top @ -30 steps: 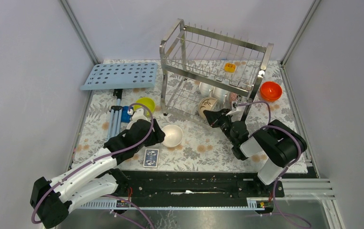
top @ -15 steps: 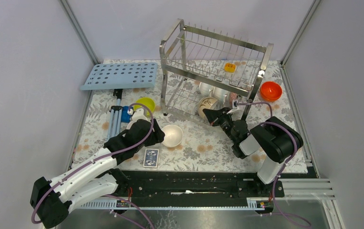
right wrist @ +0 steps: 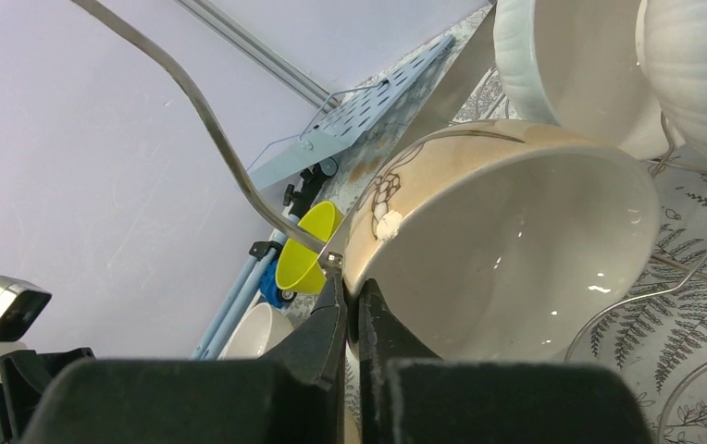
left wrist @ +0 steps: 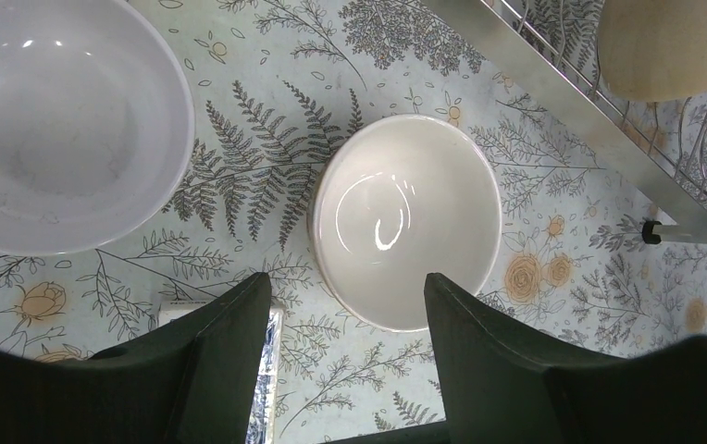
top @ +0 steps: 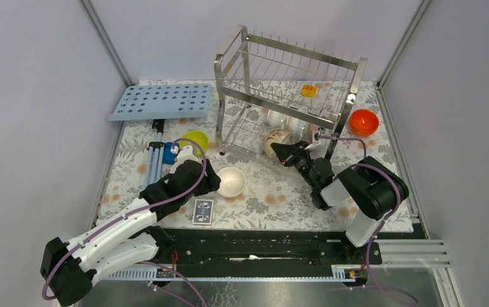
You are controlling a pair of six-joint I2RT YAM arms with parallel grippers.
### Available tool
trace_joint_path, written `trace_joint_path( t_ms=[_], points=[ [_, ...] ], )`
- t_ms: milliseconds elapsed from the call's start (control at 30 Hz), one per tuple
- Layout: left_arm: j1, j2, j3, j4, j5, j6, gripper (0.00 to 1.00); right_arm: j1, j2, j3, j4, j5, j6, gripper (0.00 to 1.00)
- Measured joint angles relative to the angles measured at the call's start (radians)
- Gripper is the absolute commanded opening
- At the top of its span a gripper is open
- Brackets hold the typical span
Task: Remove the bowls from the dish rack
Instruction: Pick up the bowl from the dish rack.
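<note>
Rim of beige bowl (right wrist: 516, 250) pinched in right tool (right wrist: 351, 314), its lower edge hidden, left tool (left wrist: 345, 282) wide.

**Left arm** (top: 117, 227): shown stretched from its base at the near left, forward and to the right. The wrist is bent so that the left gripper (top: 208, 179) is directed slantwise down. In the wrist view its two fingers (left wrist: 225, 356) are seen set wide apart.

**Right arm** (top: 370, 188): shown folded at the elbow above its base, with the forearm carried forward and to the left. The right gripper (top: 282, 151) is held low and nearly level. Its fingers (right wrist: 327, 324) are drawn together, with the rim of the beige bowl (right wrist: 516, 250) pinched between them.
</note>
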Motion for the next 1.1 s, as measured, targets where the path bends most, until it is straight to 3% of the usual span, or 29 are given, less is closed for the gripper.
trace_joint_path(
  t_ms=[667, 1100],
  points=[
    [0.0, -0.039, 0.0, -0.02, -0.018, 0.004, 0.66, 0.0, -0.058, 0.051, -0.105, -0.096, 0.113, 0.0],
    [0.0, -0.066, 0.002, -0.055, -0.038, 0.005, 0.66, 0.001, -0.47, 0.021, -0.376, -0.23, 0.063, 0.0]
  ],
)
